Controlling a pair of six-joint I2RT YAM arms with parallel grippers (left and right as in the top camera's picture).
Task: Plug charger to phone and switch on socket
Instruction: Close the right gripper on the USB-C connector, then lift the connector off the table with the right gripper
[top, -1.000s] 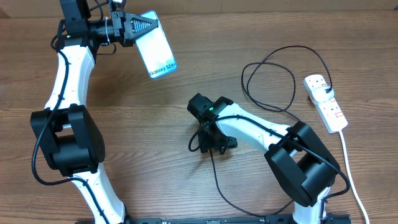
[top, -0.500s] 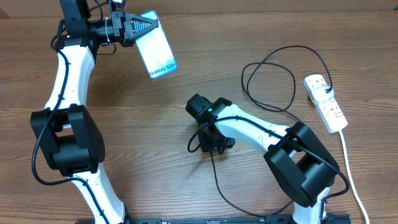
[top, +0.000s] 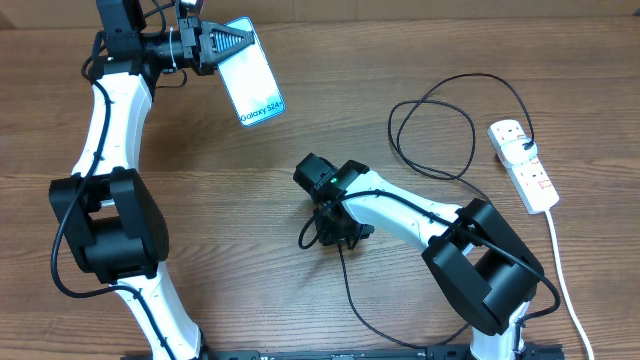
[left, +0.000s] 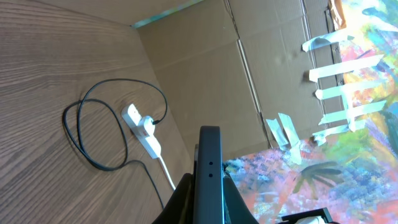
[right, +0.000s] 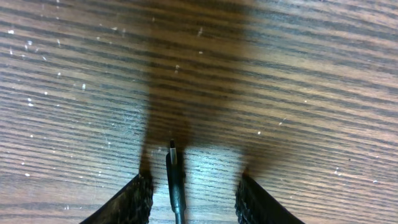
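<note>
We see the left claw (top: 222, 44) clamped on one short end of the phone (top: 252, 78). The lit blue screen faces up to the overhead camera, and the "Galaxy S24" text lies at the end farthest from this claw. From the left wrist we look straight along the phone's thin black edge, with a dark finger (left: 180, 198) on either side of it. Far ahead of this claw and off to one side, the socket (top: 523, 165) lies flat on the desk (top: 230, 210) near a cardboard wall (left: 217, 68).

The right claw (right: 194, 180) points down at the desk with its jaws spread wide and nothing pinched. The charger (right: 175, 182) has its slim plug directly under this claw, lying in the gap between the two fingers with its metal tip pointing forward. It sits nearer one finger (right: 127, 202) than the other and touches neither. We cannot tell whether the fingertips rest on the wood.

From under the right claw the thin black cable runs back toward the arm's base. Beyond the claw it makes a loose loop on the desk and ends in the white plug seated in the socket. The phone is well apart from the right claw, across the desk.
</note>
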